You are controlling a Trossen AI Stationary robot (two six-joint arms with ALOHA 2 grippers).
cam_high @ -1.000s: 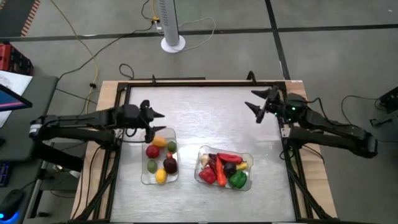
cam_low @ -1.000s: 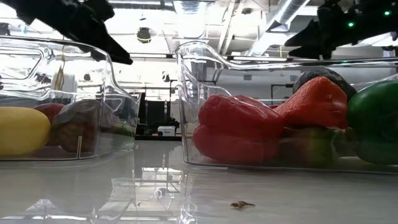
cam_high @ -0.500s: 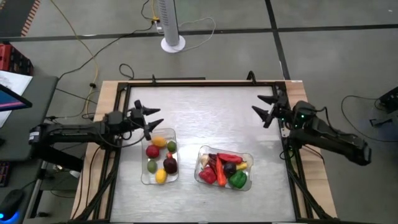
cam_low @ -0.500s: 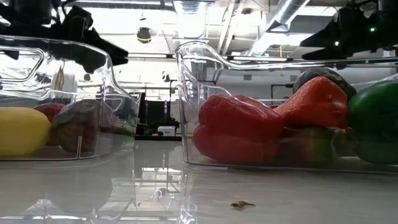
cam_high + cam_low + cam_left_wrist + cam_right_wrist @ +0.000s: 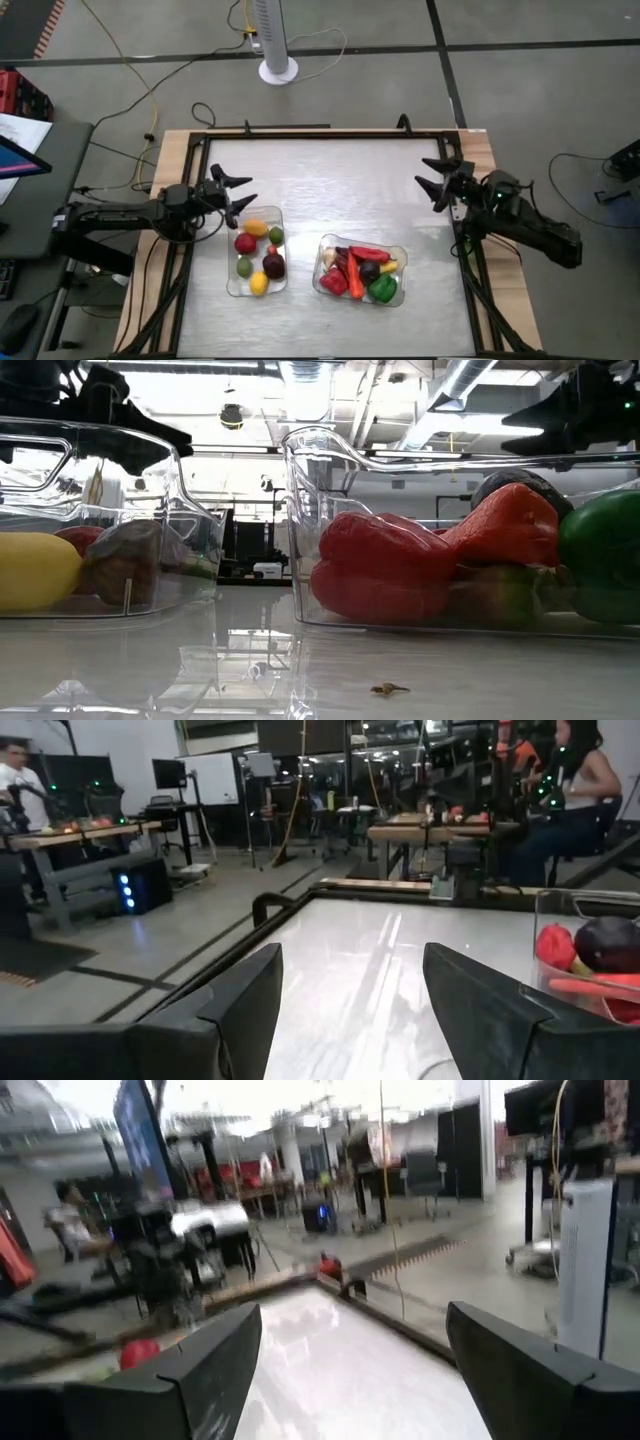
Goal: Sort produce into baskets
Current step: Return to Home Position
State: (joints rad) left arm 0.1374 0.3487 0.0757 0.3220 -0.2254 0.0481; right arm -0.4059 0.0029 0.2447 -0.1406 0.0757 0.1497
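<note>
Two clear baskets sit on the table's near half. The left basket (image 5: 257, 251) holds lemons, a lime, red and dark purple rounds. The right basket (image 5: 361, 270) holds red and green peppers, chillies and a dark round; these also show in the low view (image 5: 400, 565). My left gripper (image 5: 233, 188) is open and empty, above the table just beyond the left basket's far left corner. My right gripper (image 5: 440, 177) is open and empty near the table's right edge, far from the baskets.
The black frame rail (image 5: 300, 133) runs round the metal table top (image 5: 330, 185). A white fan stand (image 5: 277, 40) is on the floor beyond the far edge. People sit at benches in the room behind (image 5: 570, 780).
My left gripper has drawn back toward the table's left edge, away from the left basket, staying open. My right gripper has moved toward the table's right and near side, staying open. The produce has kept still.
</note>
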